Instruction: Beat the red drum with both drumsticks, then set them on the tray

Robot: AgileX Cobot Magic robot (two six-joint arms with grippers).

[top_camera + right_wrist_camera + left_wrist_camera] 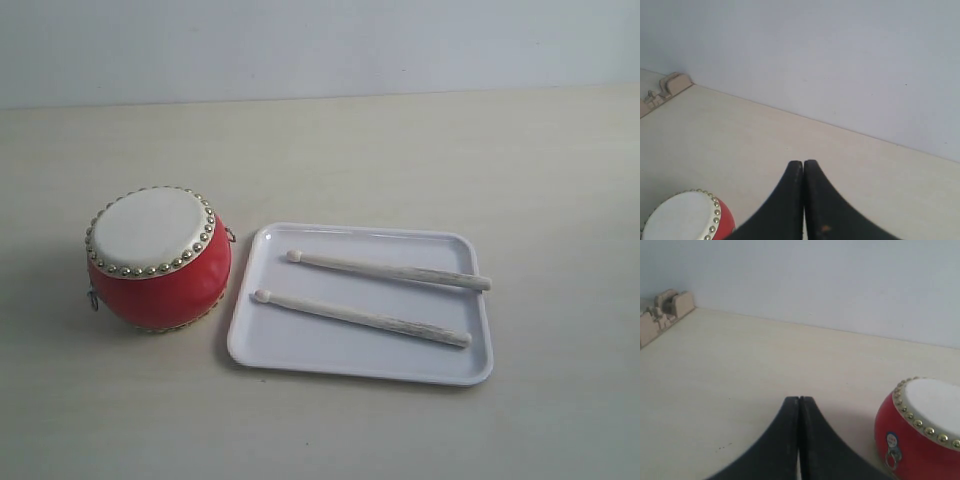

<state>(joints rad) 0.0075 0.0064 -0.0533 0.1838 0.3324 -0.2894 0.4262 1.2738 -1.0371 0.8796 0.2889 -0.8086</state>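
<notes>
On the tray [300,345], 2 drumsticks [365,318] lie left-to-right, bead tips toward the drum [158,258], likely nearer the right gripper [803,162]; it and the left gripper [799,399] are closed, empty.

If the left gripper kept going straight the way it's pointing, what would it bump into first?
Probably nothing soon. The left gripper, jaws shut, points over the table toward the pale wall. The red drum sits off to one side of that line. How far the wall is, I cannot tell.
</notes>
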